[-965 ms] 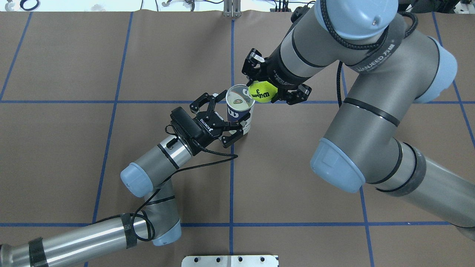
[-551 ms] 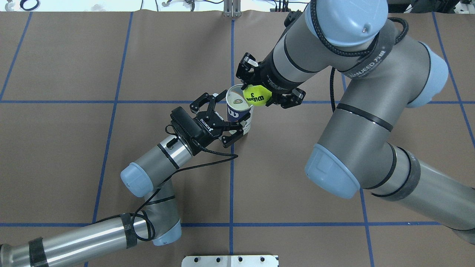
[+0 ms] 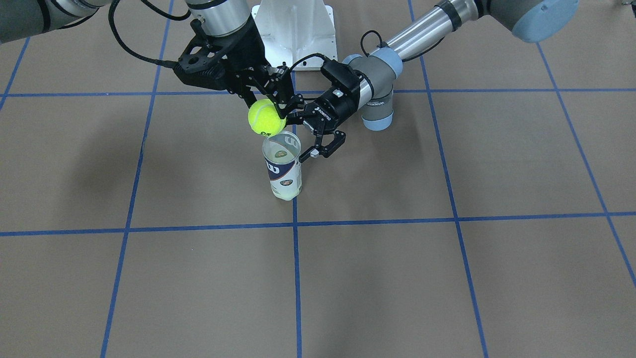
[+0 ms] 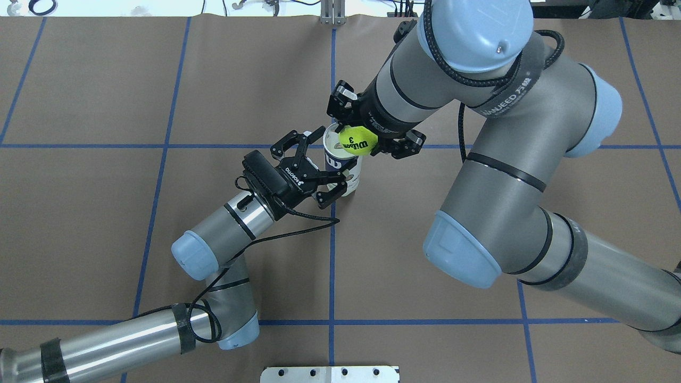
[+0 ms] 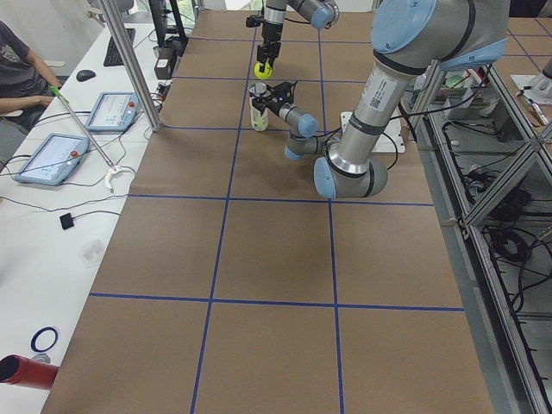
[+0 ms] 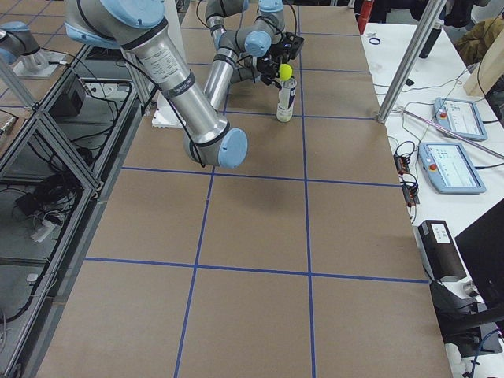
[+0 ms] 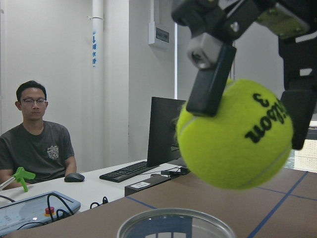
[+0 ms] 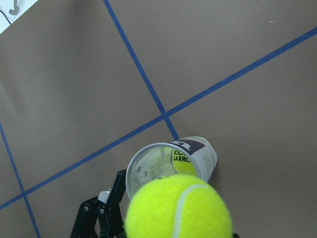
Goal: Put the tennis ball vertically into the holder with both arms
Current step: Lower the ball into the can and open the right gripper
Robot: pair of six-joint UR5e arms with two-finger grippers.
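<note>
The holder [image 4: 345, 170] is a clear can with a navy-and-white label, standing upright on the brown table [image 4: 106, 239]. Its open rim [image 3: 281, 145] faces up, and something yellow-green shows at its bottom [image 8: 184, 166]. My left gripper [image 4: 333, 159] is open, its fingers spread on either side of the can's wall. The yellow tennis ball [image 4: 357, 141] hangs just above the rim, partly over the opening. My right gripper [image 3: 267, 117] is shut on it from above. In the left wrist view the ball [image 7: 235, 134] hangs above the can's rim [image 7: 176, 223].
The white base stand [image 3: 293, 30] is behind the arms. A metal plate [image 4: 330, 372] lies at the table's near edge. A desk with tablets [image 5: 52, 155] and a seated person [image 7: 37, 139] are beyond the far edge. Blue tape lines cross the table.
My right arm has carried the ball leftward in the overhead view, from beside the can's rim to partly over its opening. The left gripper and the holder have barely moved.
</note>
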